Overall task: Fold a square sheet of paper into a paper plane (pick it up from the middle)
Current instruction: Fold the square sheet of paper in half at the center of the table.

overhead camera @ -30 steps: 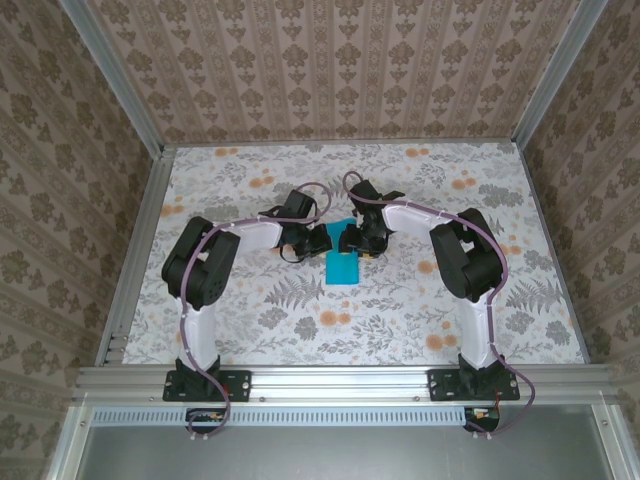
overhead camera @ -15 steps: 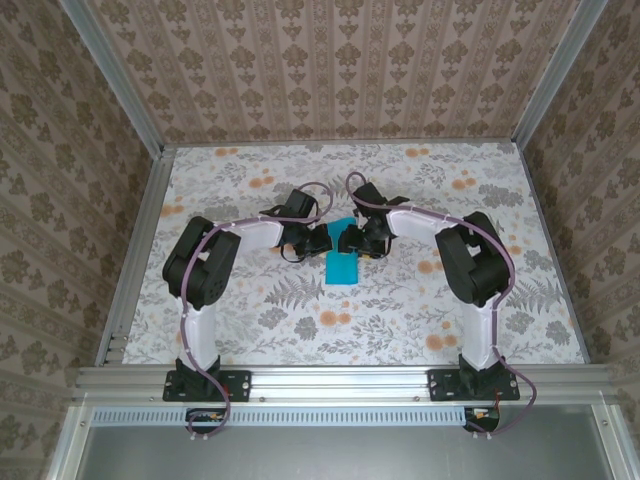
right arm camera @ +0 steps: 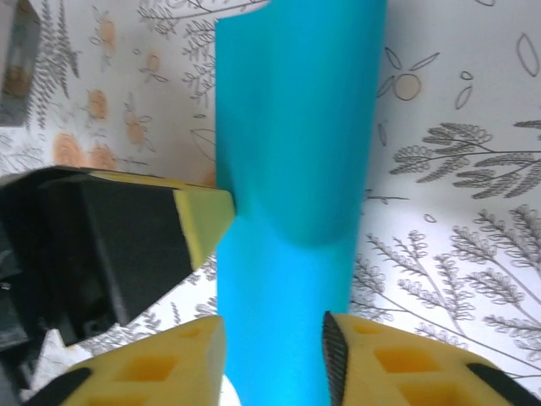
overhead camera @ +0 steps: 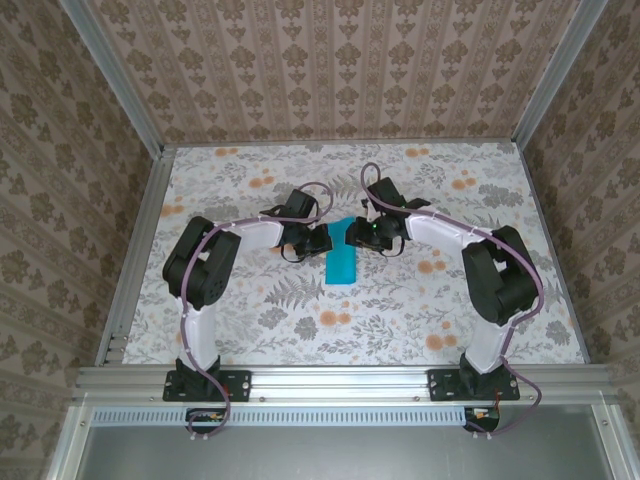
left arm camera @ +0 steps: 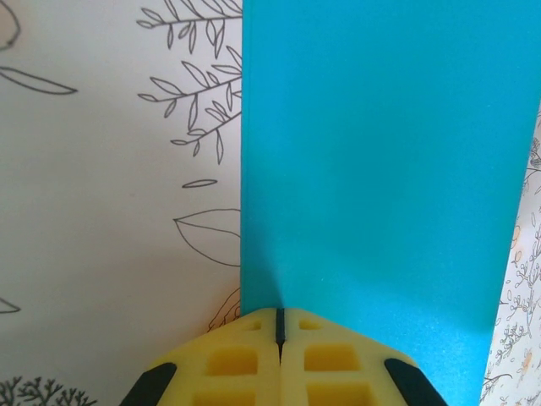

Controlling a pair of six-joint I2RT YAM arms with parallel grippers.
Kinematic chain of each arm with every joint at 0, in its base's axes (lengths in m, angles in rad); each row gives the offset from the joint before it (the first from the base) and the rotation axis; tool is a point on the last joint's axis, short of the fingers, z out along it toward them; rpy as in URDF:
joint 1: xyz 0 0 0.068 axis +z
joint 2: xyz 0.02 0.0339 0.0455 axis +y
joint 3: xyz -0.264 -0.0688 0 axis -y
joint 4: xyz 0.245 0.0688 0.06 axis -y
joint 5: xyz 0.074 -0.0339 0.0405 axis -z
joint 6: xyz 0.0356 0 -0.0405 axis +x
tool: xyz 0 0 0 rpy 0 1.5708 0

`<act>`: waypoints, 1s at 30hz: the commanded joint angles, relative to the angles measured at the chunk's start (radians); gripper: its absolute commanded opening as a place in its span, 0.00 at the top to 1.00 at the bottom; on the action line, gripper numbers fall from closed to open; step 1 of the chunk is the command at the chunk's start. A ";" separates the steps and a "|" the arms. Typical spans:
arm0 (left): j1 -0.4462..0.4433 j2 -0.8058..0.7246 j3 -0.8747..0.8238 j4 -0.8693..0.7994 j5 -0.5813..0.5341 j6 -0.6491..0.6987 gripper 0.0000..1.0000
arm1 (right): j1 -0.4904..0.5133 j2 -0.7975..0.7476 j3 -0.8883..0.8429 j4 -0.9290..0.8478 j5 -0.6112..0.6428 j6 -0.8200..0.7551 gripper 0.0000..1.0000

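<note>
Top external view: the square sheet of paper (overhead camera: 341, 262) lies at the middle of the table (overhead camera: 250, 320), between the two gripper heads. From here it reads as a narrow upright rectangle, not a full square.

Left gripper (left arm camera: 280, 315): the yellow fingers are pressed together with no gap. In the left wrist view the teal sheet runs on beneath their tips, so they are resting on or pressing the paper near its left edge.

Right gripper (right arm camera: 272, 338): the fingers stand partly apart and straddle the teal strip, which runs up between them. Whether the pads press on its sides cannot be told. In this view the paper bulges and curves over near the middle and does not lie flat.

Assessment of progress: the sheet appears doubled lengthwise, so the centre fold is judged to be in hand. The rounded bulge suggests the crease is not yet pressed sharp along its length. No corner is turned in, no pointed nose is formed, and no wing folds are visible. The task is judged to be at an early stage, with all the shaping folds not yet done.
</note>
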 commanded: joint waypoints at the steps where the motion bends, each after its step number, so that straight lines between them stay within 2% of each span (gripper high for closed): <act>1: -0.006 0.055 -0.009 -0.077 -0.043 0.022 0.95 | 0.003 0.007 -0.003 0.034 -0.052 0.016 0.68; 5: -0.006 0.065 -0.002 -0.086 -0.043 0.026 0.95 | 0.010 0.083 0.046 0.060 -0.121 0.038 0.76; 10: -0.006 0.076 0.003 -0.089 -0.041 0.023 0.95 | 0.017 0.173 0.116 0.036 -0.133 0.043 0.80; 30: -0.006 0.100 -0.002 -0.120 -0.053 0.025 0.96 | -0.030 0.225 0.025 0.038 -0.038 0.005 0.81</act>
